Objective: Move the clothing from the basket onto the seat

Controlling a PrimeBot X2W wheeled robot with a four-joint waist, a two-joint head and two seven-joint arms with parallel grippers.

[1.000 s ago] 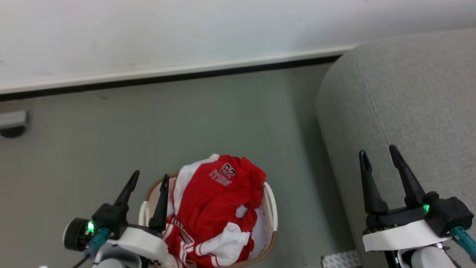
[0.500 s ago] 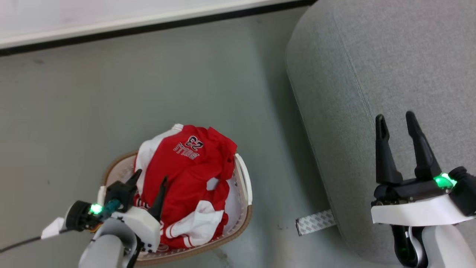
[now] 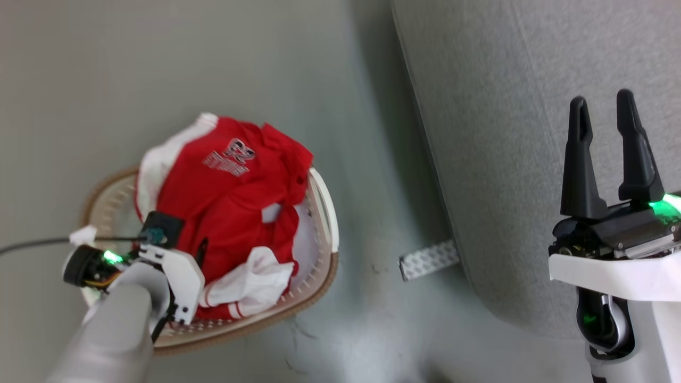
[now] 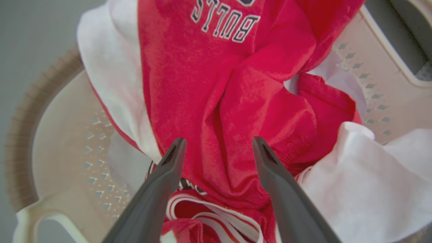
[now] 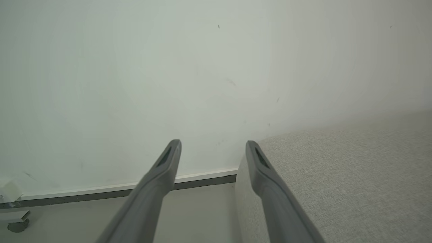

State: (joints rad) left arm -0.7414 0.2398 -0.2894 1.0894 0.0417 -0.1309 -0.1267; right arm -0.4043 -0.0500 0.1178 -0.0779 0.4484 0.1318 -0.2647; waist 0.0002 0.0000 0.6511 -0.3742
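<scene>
Basket (image 3: 325,218): one, cream with a brown rim section.
Clothing (image 3: 229,213): one red heap. Seems to be two garments, one lettered BULLS and one with striped edging, but the split between them is not clear.
Seat (image 3: 505,133): one, grey fabric.
Grippers: two, left gripper (image 4: 217,145) and right gripper (image 3: 601,101).
Fingers: two per gripper, four in all.
Patterned strip (image 3: 430,259) on the floor: one.
Caster wheel (image 5: 17,225): one.

Clothing (image 3: 229,207) in the basket (image 3: 322,205) on the floor (image 3: 298,64), left of the seat (image 3: 505,133), left pincer (image 4: 217,145) over the clothing.
</scene>
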